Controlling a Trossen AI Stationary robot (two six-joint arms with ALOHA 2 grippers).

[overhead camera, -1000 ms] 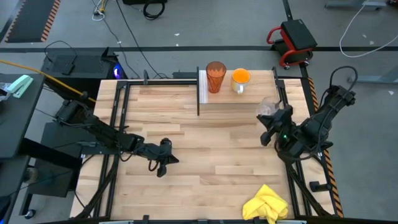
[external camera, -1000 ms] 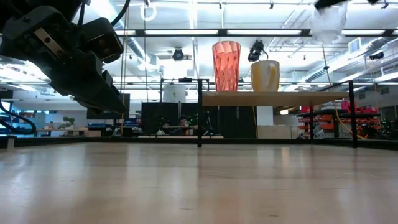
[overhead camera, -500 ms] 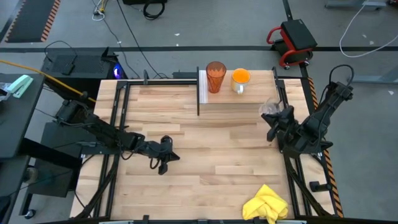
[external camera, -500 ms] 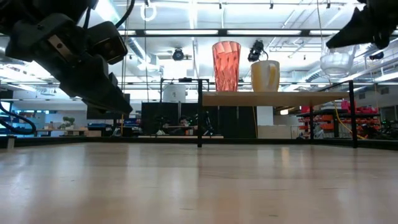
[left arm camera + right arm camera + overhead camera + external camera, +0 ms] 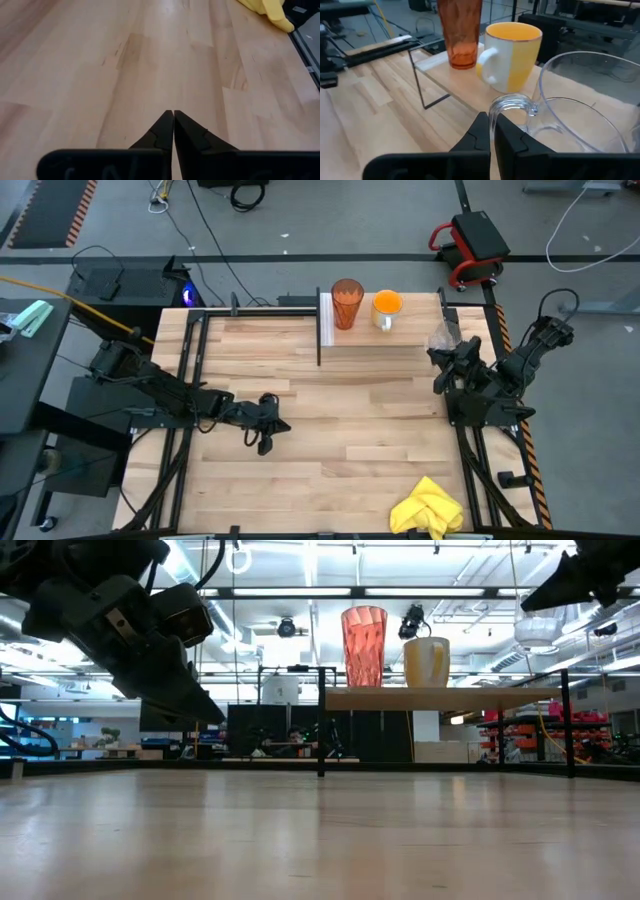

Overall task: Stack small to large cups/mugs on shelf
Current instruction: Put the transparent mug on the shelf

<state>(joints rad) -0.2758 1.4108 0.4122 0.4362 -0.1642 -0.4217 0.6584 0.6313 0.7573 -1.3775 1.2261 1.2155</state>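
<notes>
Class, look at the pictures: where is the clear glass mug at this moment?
The clear glass mug hangs by its handle in the right tool, lifted at the shelf's right end, beside the yellow mug.

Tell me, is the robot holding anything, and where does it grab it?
The right pincer pinches the clear glass mug by its handle. The left pincer holds nothing.

No text, label, brand, number or sign can be read in any of the views.
</notes>
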